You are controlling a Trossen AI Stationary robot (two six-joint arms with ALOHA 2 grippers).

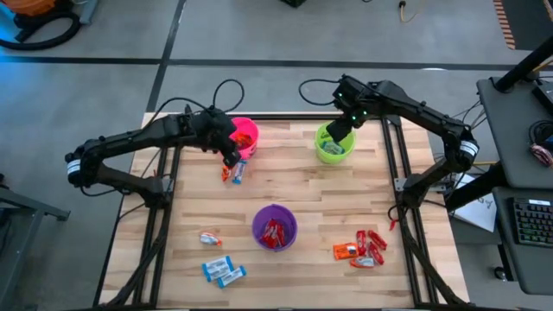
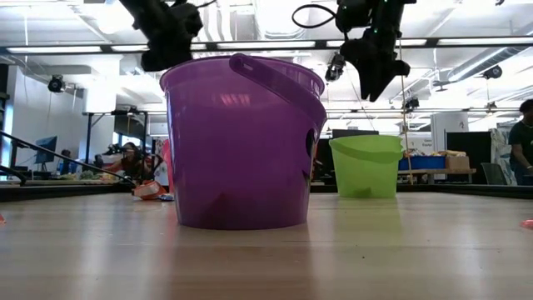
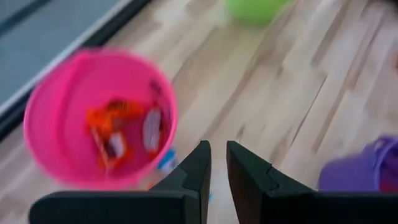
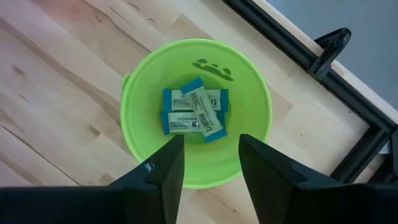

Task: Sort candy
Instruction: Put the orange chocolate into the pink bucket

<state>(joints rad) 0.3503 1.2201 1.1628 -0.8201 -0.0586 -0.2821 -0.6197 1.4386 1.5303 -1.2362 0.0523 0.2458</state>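
The candy lies in loose groups on the table: two pieces beside the pink cup, one piece, blue-and-white ones and red and orange ones near the near edge. The pink cup holds orange candy, the purple cup red, the green cup blue-and-white pieces. My left gripper hovers by the pink cup's near side, open only a narrow gap and empty. My right gripper hangs open and empty above the green cup.
The three cups stand upright on the wooden table; the purple one fills the middle of the low view, with the green one behind it. A black frame rail runs along the far edge. Bare wood lies between the cups.
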